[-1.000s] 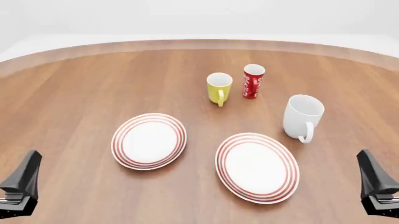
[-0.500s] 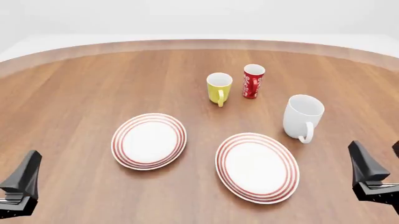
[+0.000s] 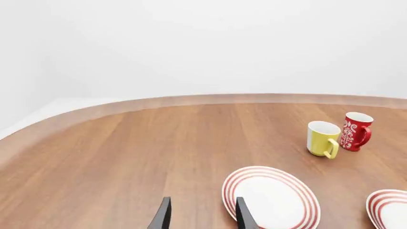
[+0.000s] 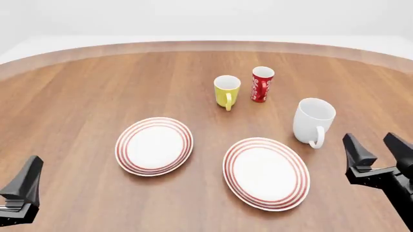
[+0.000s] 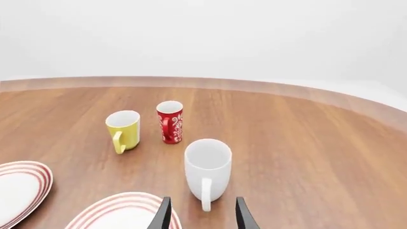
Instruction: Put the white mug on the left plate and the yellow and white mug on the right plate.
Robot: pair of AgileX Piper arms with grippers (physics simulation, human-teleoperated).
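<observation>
**Both my claws open; mugs unheld on the table, plates bare**

Markings: the red cup [image 4: 261,84] carries a white ornamental pattern. I can read no letters or brand on it in any view. The other objects bear no print apart from the red rings on the plates.

Right claw [image 4: 377,150]: fingers spread apart, nothing between them, low over the wooden table [image 4: 77,96] at the near right. The white mug [image 4: 313,121] stands upright just ahead of this claw and a little to its left, handle turned toward me, not touched. In the right wrist view the white mug [image 5: 207,169] sits directly beyond the gap between my fingertips, handle facing the camera.

Left claw [image 4: 22,193]: at the near left corner; the left wrist view shows its two fingers [image 3: 163,217] parted and empty. The left plate [image 4: 154,146] lies ahead and to its right, well apart.

The yellow and white mug [image 4: 227,92] stands upright farther back, near the centre, just beside the red cup on that cup's left, handle toward me. It is well apart from both claws.

The right plate [image 4: 266,173] lies between the left plate and my right claw, near the white mug.
</observation>
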